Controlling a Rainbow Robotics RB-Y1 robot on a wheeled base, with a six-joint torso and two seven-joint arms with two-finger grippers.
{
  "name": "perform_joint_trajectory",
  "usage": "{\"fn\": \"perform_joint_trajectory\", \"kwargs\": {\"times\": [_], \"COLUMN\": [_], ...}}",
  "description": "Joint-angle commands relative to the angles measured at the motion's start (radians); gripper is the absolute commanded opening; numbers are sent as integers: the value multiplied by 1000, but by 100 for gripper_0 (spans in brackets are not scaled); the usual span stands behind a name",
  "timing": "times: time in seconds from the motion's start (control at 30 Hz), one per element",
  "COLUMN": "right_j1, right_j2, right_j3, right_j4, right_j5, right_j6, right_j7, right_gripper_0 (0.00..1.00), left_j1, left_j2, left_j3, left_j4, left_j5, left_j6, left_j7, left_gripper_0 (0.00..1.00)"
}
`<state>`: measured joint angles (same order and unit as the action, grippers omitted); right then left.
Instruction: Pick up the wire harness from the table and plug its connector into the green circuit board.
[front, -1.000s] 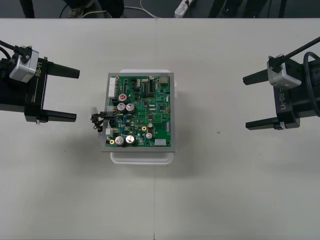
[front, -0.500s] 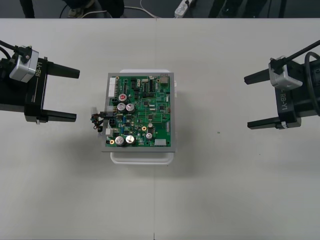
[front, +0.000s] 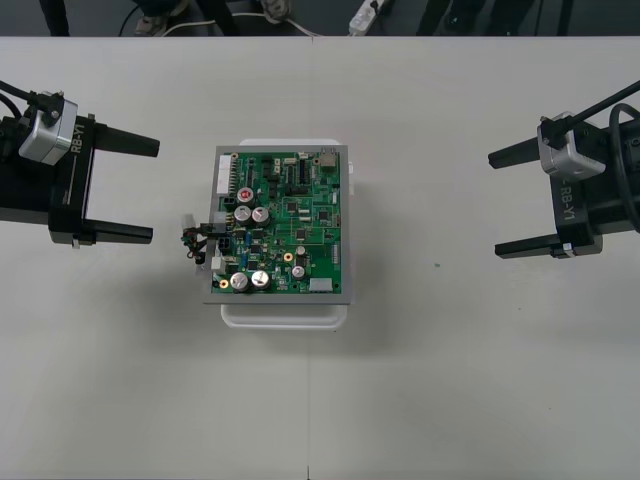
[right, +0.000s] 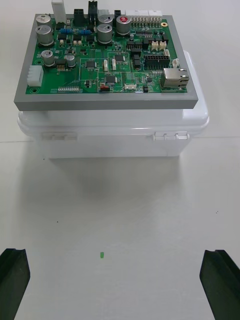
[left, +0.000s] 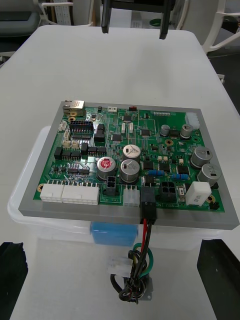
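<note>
You have one light table (front: 450, 380) with two arms on it, one at each side, both held low and level with their fingers aimed inward at the middle. The left gripper (front: 155, 190) sits at the left edge, well apart from the board. Its two black fingers (left: 12, 280) are spread wide with nothing between them. The right gripper (front: 492, 204) mirrors it at the right edge, also spread wide and empty, with its fingers (right: 220, 280) at the two lower corners of its wrist view.

Between them stands one white base (front: 285, 315) carrying one green circuit board (front: 300, 230), which lies flat on top. One wire harness (front: 192, 243) hangs at the board's left edge. Its small black plug (left: 148, 200) is seated in a connector on that edge. Red, green and black wires (left: 142, 245) drop from the plug down the side of the base. Its metal socket (left: 135, 295) rests on the table just beside the base.
</note>
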<state>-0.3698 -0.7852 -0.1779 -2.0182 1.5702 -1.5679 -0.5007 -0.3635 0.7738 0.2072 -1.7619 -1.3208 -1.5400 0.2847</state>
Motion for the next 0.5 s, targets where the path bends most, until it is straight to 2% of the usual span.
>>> {"fn": "perform_joint_trajectory", "kwargs": {"times": [0.03, 0.5], "right_j1": [-32, -31], "right_j2": [-39, -39], "right_j3": [-34, -34], "right_j4": [-2, -2], "right_j5": [-2, -1], "right_j6": [-3, -3], "right_j7": [37, 33], "right_gripper_0": [100, 100], "left_j1": [-38, -38], "left_j2": [41, 41], "left_j3": [-14, -14], "left_j4": [-14, -14], "left_j5": [17, 17], "left_j6": [-31, -31], "left_j7": [16, 16], "left_gripper_0": [100, 100]}}
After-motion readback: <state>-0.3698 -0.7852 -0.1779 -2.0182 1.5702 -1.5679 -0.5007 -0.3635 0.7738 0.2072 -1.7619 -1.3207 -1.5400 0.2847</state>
